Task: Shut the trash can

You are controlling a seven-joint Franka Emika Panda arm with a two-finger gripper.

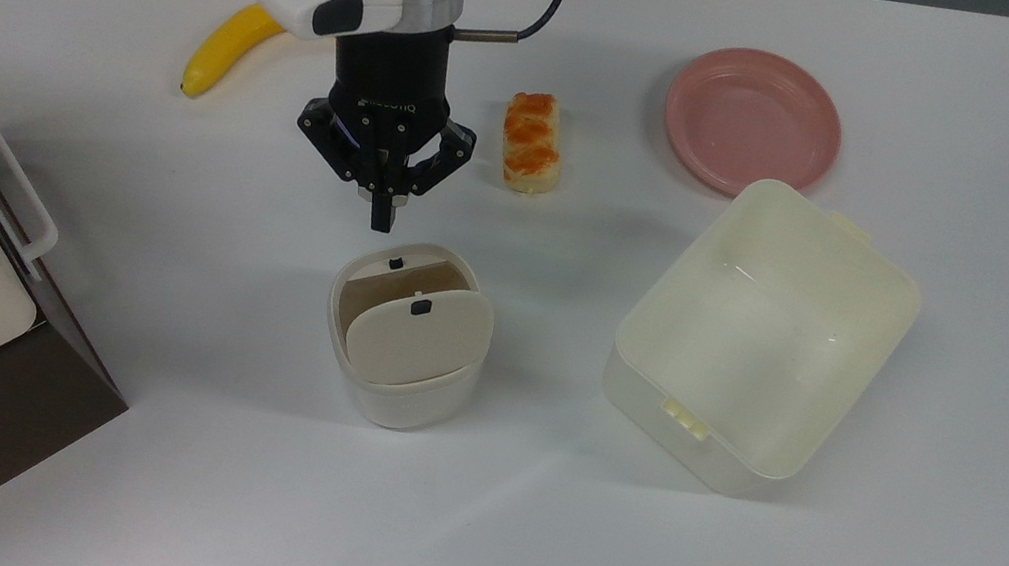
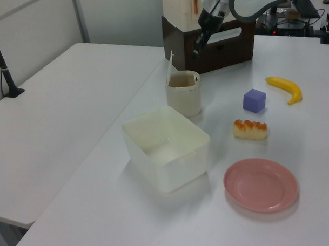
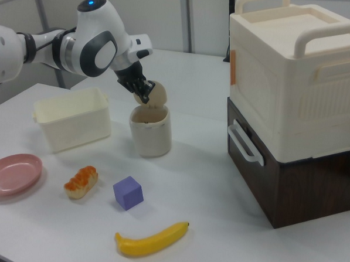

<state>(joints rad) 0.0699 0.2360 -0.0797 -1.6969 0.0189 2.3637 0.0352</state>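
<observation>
The trash can point(image 1: 395, 387) is a small cream bin in the middle of the white table. Its beige flap lid point(image 1: 421, 333) stands raised with the opening showing; a small dark button sits on the flap. In the left view the lid point(image 2: 169, 66) stands upright at the left rim of the trash can point(image 2: 184, 98). My gripper point(image 1: 382, 215) hangs shut and holds nothing, above the can and toward the top view's top, clear of it. In the right view the gripper point(image 3: 143, 96) hovers just beside the raised lid point(image 3: 159, 94) of the can point(image 3: 150, 132).
A lidless cream tub point(image 1: 677, 437) sits to the top view's right of the can. A pink plate point(image 1: 753, 120), a piece of bread point(image 1: 532, 141), a banana point(image 1: 223, 48) and a purple cube point(image 2: 254, 100) lie around. A tall cream box on a brown cabinet point(image 3: 295, 84) stands nearby.
</observation>
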